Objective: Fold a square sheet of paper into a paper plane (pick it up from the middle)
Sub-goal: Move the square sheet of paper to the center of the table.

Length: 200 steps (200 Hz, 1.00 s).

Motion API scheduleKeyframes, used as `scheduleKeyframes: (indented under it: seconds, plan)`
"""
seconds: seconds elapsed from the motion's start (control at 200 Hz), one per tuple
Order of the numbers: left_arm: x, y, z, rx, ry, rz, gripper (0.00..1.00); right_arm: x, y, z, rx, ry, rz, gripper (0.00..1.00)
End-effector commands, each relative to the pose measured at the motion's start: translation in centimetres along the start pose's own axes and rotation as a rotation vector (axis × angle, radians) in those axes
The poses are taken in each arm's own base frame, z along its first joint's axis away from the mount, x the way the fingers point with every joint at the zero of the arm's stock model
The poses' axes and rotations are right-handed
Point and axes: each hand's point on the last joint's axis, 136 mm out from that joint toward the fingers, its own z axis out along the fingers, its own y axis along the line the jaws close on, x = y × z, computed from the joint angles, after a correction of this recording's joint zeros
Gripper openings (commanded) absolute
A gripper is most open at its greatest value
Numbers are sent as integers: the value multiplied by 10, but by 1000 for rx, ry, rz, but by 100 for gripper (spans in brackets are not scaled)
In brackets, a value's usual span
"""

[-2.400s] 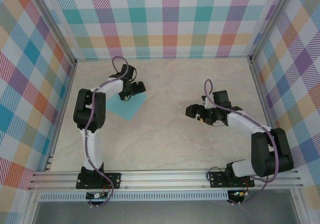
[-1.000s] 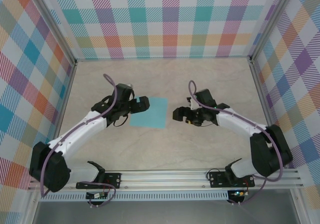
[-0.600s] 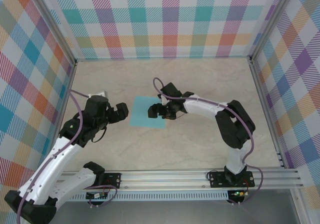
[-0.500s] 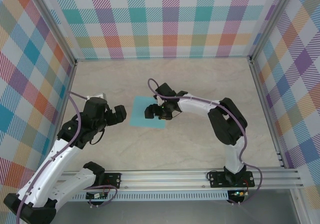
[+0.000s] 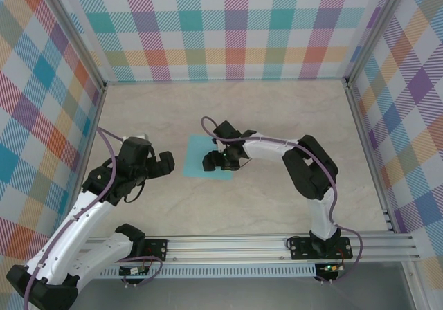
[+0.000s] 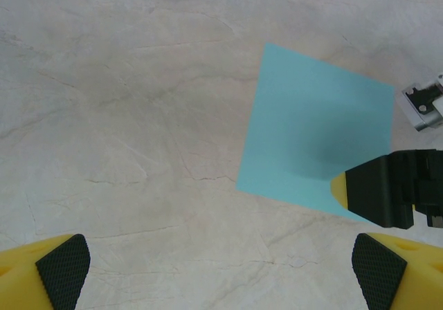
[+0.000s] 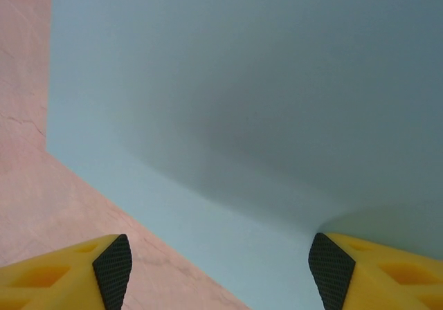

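The square sheet of paper (image 5: 196, 154) lies flat and unfolded on the pale surface (image 5: 291, 116), a little left of centre and about midway between the near and far edges. No crease shows on it, so I judge the folding has not begun and the step in hand is the first pick-up from the middle.

The right end effector (image 5: 212, 162) hangs directly over the sheet, above its near part. In its wrist view the two yellow fingers, one black pad (image 7: 113, 263) on each, stand well apart with teal paper spread between them and a soft shadow on the sheet ahead. It is open and has hold of nothing. Whether the pads touch the paper I cannot tell.

The left end effector (image 5: 164, 164) sits just left of the sheet, apart from it, with its jaws spread wide and empty. Its wrist view looks across bare surface to the sheet's left edge.

The next move, as I read it, calls for the right fingers to press down near the middle and draw together, so the thin paper buckles up into a pinchable ridge. Flat paper may simply slide instead.
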Motion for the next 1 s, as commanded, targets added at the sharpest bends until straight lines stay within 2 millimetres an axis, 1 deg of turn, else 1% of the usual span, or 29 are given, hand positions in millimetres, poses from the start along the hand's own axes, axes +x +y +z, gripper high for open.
scheduleKeyframes:
  seconds: [0.0,0.155,0.225,0.345,0.54,0.61,0.735,0.795,0.93,0.995]
  plan:
    - [2,3,-1,7,-2,13,100,60,-51,7,159,155,33,73]
    - [0,7,-6,6,-39,-5,100,73,-69,-8,238,153,-1,72]
    - [1,9,-7,3,-42,-11,100,74,-75,-14,275,149,-4,72]
    - [1,8,-6,8,-42,-8,100,75,-80,-26,312,125,-3,72]
    - [3,5,3,3,-23,-4,100,81,-77,-30,288,126,-1,73]
    - [5,6,5,-9,-7,-2,100,83,-83,-33,319,130,-2,73]
    - [5,7,7,-18,0,1,100,83,-98,-42,425,139,-3,72]
    - [6,7,8,-20,11,3,100,80,-95,-47,427,123,-4,73]
    - [14,3,11,8,40,-14,100,63,-69,-64,346,57,1,75]
    - [17,1,13,21,44,-49,100,53,-61,-72,341,27,17,77]
